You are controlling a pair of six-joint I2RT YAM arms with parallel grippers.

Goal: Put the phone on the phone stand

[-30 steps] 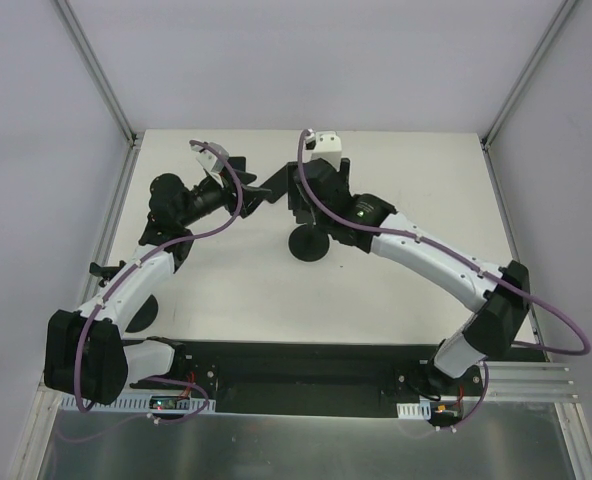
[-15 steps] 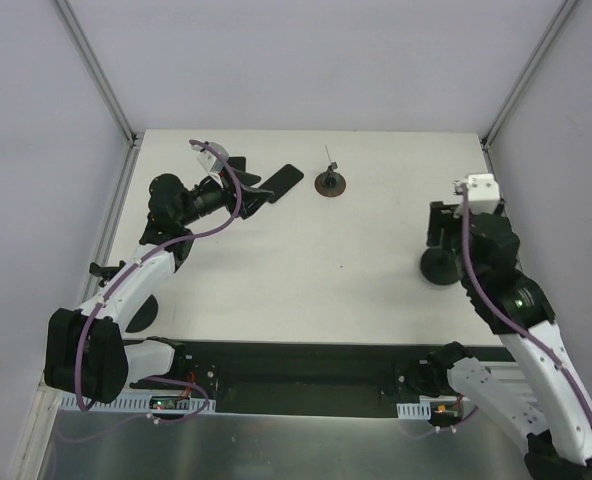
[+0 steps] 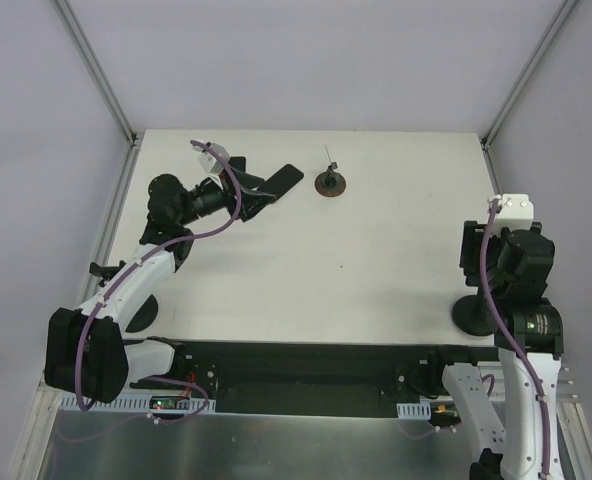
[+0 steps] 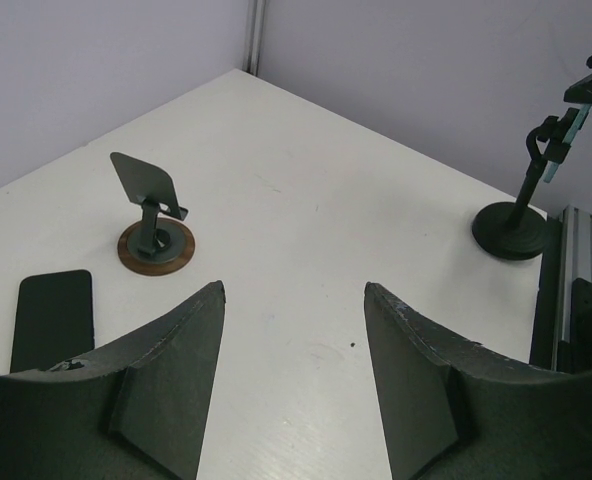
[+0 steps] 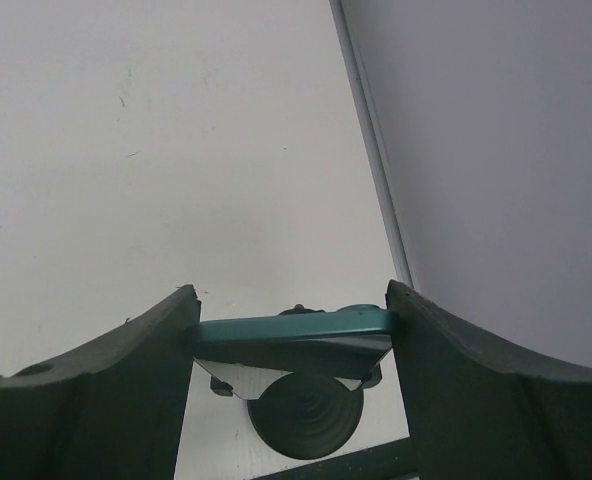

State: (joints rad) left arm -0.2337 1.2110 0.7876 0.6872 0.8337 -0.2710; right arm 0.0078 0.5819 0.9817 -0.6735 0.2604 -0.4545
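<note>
On the white counter (image 3: 376, 260), the right gripper (image 5: 291, 295) is clamping a teal-topped post (image 5: 296, 325) at the right edge, while the left gripper (image 4: 292, 290) is hovering with jaws apart and empty. The phone (image 4: 51, 318) is lying flat just beside one of its fingers (image 4: 166, 390), near the small phone stand (image 4: 148, 205). Thin, stiff and slick, it is probably calling for a pinch across its long edges; the light stand is looking tippy.
</note>
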